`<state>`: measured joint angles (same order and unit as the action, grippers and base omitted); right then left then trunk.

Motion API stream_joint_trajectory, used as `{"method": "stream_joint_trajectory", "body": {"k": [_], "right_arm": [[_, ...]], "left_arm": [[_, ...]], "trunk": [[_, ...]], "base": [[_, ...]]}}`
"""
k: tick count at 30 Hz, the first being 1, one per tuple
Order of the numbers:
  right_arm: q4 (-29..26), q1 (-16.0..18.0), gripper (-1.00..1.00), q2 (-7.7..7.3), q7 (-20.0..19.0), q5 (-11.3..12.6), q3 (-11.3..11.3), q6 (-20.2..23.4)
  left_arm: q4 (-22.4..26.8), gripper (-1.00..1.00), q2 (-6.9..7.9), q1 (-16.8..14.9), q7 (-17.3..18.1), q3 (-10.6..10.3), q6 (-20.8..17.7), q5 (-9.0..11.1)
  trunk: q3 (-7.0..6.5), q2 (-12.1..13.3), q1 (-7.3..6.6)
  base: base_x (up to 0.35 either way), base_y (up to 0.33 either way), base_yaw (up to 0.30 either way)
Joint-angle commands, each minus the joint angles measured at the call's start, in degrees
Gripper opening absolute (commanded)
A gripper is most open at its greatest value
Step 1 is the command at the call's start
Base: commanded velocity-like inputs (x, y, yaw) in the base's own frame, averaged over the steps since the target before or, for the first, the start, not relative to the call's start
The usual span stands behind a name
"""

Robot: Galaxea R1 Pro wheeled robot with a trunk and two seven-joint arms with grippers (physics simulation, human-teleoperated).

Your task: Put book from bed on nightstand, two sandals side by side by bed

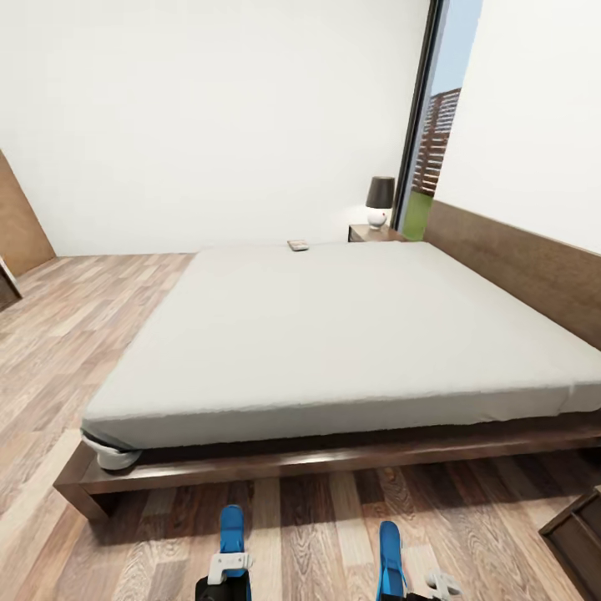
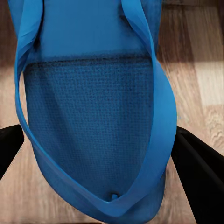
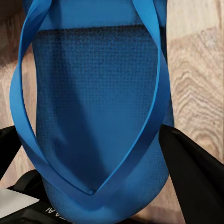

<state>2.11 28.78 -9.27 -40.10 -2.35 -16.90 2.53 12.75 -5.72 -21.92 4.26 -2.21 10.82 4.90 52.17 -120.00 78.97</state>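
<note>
The bed [image 1: 334,334] is my landmark: a wide, low platform with a dark-brown wooden base, a headboard along its right side and a plain light-grey mattress. Its long side runs across in front of me.

Past its far corner stands a dark nightstand [image 1: 373,233] carrying a small lamp [image 1: 380,200] with a dark shade, next to a tall window [image 1: 434,125].

Above the wood-plank floor [image 1: 75,334] just short of the bed's near edge I hold a bright blue sandal in each hand, well apart from each other. The left sandal [image 1: 231,529] and the right sandal [image 1: 389,558] both point lengthwise toward the bed. Each has a textured blue sole and thin blue thong straps meeting in a V.

My left gripper [image 2: 100,163] has its dark fingers [image 2: 198,172] clamped on either side of its sandal [image 2: 88,126]; my right gripper [image 3: 93,172] grips its sandal [image 3: 98,102] the same way.

The book [image 1: 298,245], small and pale, lies flat on the mattress at the bed's far edge, near the nightstand.
</note>
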Motion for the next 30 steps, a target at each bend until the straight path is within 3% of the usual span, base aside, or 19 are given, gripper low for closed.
{"method": "stream_joint_trajectory", "body": {"k": [1, 30], "right_arm": [[0.09, 0.05, -1.00, -0.04, -0.24, -0.20, -0.50, 0.29], [0.09, 0.05, -1.00, -0.04, -0.24, -0.20, -0.50, 0.29]], "left_arm": [[-0.10, -1.00, 0.01, -0.05, 0.41, -0.16, 0.18, 0.46], [-0.10, -1.00, 0.01, -0.05, 0.41, -0.16, 0.17, 0.46]], "trunk": [[0.05, -0.02, -0.01], [0.05, -0.02, -0.01]], "base": [[0.000, 0.000, 0.289], [0.000, 0.000, 0.286]]}}
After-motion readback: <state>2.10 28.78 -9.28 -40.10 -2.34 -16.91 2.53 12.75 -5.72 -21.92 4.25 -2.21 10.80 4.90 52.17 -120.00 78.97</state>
